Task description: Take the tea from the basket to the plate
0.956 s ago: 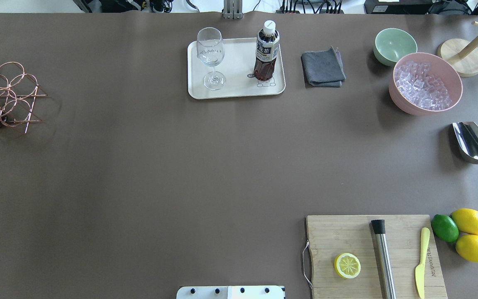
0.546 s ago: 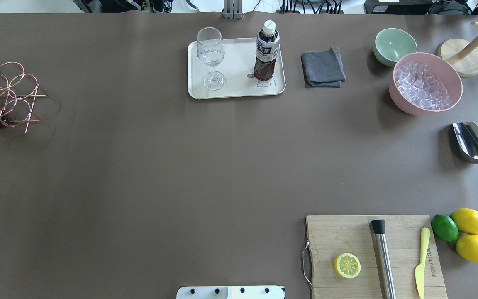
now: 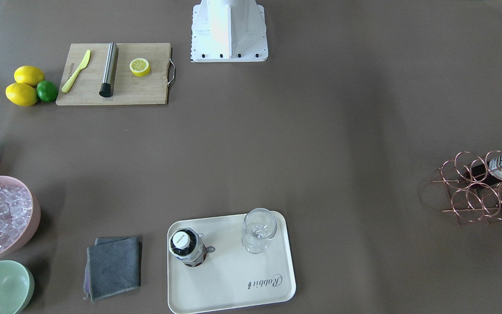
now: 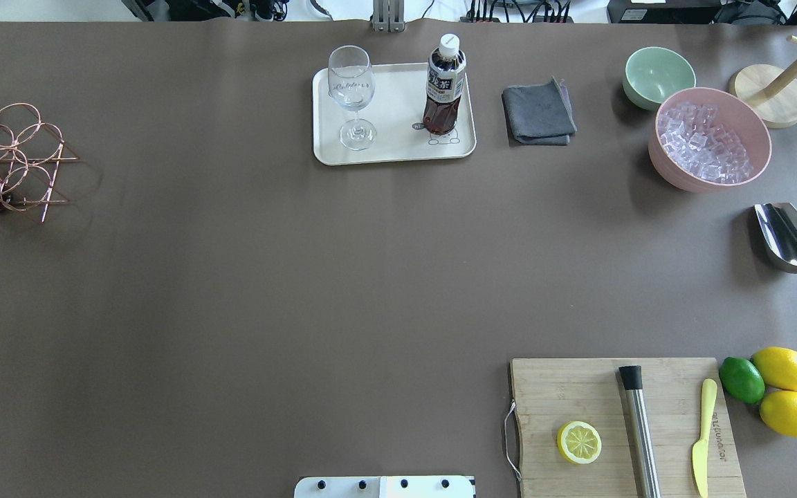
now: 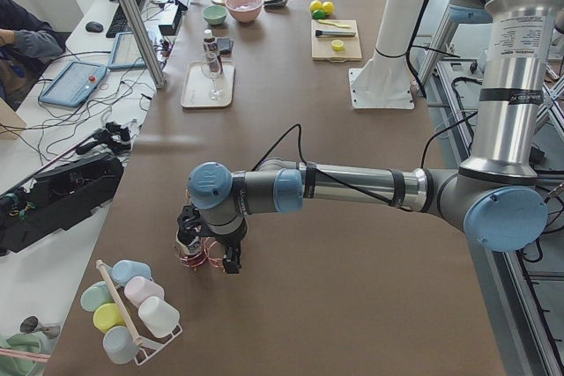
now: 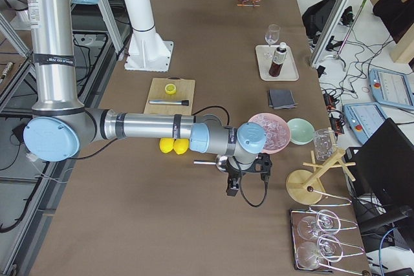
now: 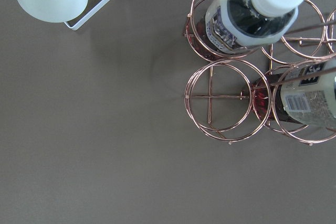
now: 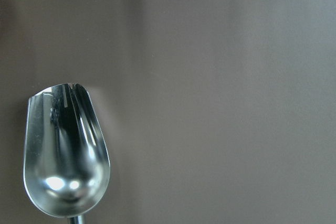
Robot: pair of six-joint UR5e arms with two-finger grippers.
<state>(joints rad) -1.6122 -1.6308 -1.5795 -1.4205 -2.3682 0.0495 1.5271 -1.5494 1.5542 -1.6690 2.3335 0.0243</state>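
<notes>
The overhead camera looks forward and down on the worktop [image 4: 301, 277]. The front-facing one faces back toward the robot's base [image 3: 229, 30]; both show the plate [image 4: 398, 111]. Side cameras look along the worktop from either end. The left wrist camera hangs close over the basket [image 7: 210, 96], the right over the scoop [image 8: 65, 156].

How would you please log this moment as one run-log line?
tea: upright on plate, beside glass | basket: holds two bottles | left arm: over basket | right arm: near scoop | jaws: both open

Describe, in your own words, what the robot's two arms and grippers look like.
Both the left arm and right arm are silver tubes with grey joints, pale blue round caps and a black cable. The left gripper and right gripper are black.
</notes>
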